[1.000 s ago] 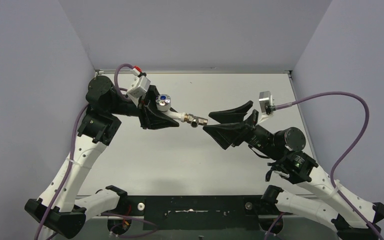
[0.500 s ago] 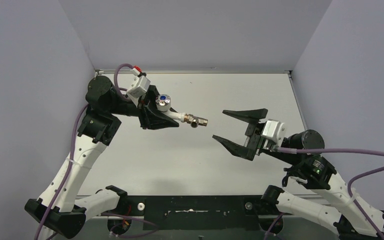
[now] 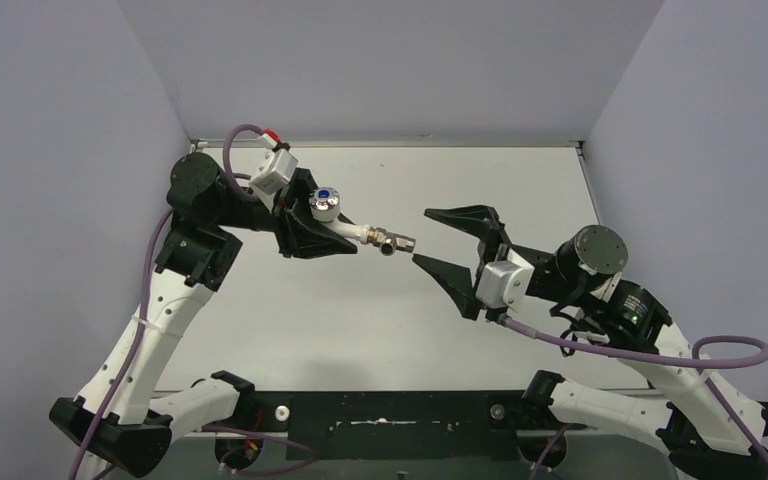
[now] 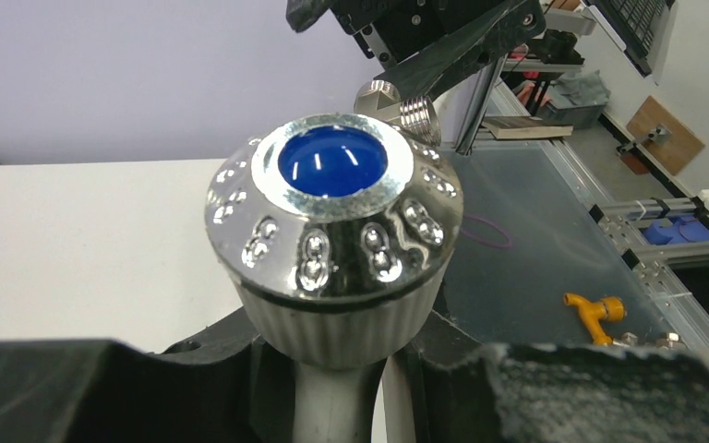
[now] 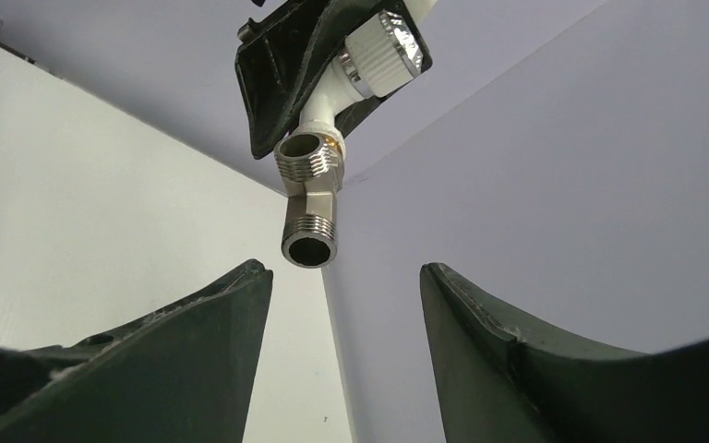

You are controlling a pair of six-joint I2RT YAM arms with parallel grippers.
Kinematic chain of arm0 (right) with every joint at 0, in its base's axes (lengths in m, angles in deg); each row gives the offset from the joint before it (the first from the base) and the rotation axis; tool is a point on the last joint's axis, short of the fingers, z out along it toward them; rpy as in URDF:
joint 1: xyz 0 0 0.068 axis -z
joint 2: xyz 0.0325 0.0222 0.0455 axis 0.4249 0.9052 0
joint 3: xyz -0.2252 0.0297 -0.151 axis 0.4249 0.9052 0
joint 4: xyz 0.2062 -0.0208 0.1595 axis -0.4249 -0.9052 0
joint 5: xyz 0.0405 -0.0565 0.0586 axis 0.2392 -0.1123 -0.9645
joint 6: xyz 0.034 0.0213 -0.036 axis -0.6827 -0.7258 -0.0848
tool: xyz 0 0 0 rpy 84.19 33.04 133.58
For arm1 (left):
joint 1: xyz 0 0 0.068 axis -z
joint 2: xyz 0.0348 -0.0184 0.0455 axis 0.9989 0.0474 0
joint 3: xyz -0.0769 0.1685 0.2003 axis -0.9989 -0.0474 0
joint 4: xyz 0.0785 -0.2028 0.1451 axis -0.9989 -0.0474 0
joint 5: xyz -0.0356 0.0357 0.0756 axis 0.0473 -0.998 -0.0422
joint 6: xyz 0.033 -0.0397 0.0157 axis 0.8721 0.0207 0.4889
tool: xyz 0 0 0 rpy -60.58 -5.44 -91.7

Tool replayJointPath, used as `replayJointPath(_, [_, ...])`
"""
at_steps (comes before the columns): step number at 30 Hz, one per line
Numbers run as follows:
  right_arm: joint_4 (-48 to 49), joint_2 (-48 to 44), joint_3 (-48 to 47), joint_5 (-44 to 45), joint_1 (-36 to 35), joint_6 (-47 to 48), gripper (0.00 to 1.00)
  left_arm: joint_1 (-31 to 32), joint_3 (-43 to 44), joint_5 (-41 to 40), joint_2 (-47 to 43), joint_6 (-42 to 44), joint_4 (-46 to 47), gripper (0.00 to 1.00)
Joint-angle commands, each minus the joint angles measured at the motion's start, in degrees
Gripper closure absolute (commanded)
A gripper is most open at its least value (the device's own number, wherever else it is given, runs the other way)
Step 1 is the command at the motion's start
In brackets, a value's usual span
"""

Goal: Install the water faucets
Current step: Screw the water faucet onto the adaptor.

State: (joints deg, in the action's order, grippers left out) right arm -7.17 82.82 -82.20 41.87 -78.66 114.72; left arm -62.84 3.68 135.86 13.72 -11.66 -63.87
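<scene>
My left gripper (image 3: 335,235) is shut on the water faucet's white body (image 3: 352,231) and holds it above the table. The chrome knob with the blue dot (image 3: 325,204) faces up and fills the left wrist view (image 4: 332,221). The grey-brass threaded fitting (image 3: 392,241) sits on the faucet's end and points right. My right gripper (image 3: 424,237) is open and empty, its fingertips just right of the fitting's open end without touching it. In the right wrist view the fitting (image 5: 309,203) hangs just above and left of the gap between my open fingers (image 5: 203,341).
The white table (image 3: 360,330) is walled at the left, back and right by grey panels (image 3: 390,70). In the left wrist view an orange plastic tap (image 4: 595,309) lies on a dark surface off to the right.
The right gripper drew back to the right from the fitting, its wrist turned over, and it came back close to the fitting, still open. The left arm and the faucet stayed put.
</scene>
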Motion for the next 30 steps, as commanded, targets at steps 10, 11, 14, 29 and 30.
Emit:
replayJointPath(10, [0.8,1.39,-2.0,5.05,-6.53,7.36,0.46,-0.01,1.21,-0.21,-0.57,-1.39,4.07,1.0])
replayJointPath(11, [1.08,1.4,-1.96,5.28,-6.98,7.36,0.47,-0.01,1.19,-0.19,-0.6,-1.37,4.07,1.0])
replayJointPath(14, [1.68,1.62,-1.78,5.62,-7.68,7.28,0.48,0.03,1.02,-0.11,-0.73,-1.39,4.07,1.0])
replayJointPath(29, [3.06,2.18,-1.61,7.22,-8.01,7.29,0.61,-0.1,0.92,-0.11,-0.81,-1.28,4.07,1.0])
replayJointPath(30, [3.06,2.18,-1.59,7.34,-8.05,7.2,0.63,-0.1,0.85,-0.17,-0.84,-1.27,4.07,1.0])
